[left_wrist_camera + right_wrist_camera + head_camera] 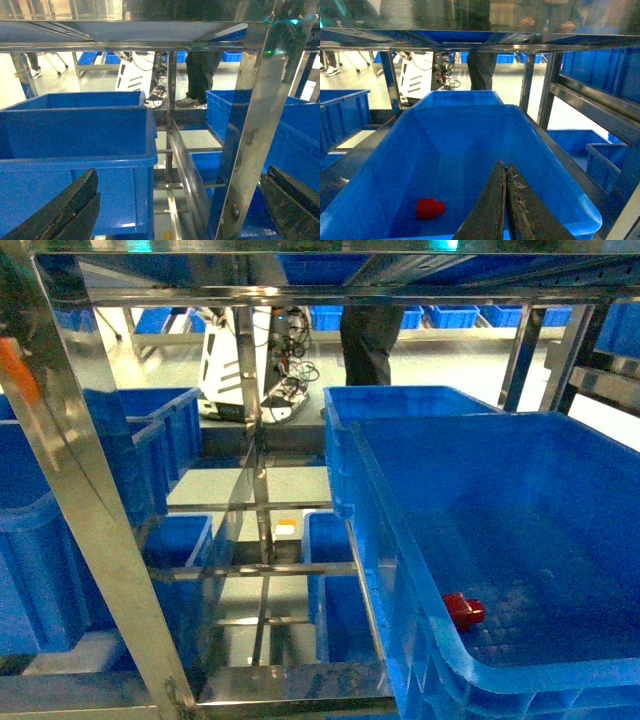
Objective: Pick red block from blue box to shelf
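The red block (430, 208) is lying on its side on the floor of a big blue crate (560, 200) on the shelf (260, 570), near its front left corner; the right gripper (506, 200) is hovering closed and empty above; whether this counts as delivered is unclear, and the left gripper (175, 210) is gaping open, holding nothing
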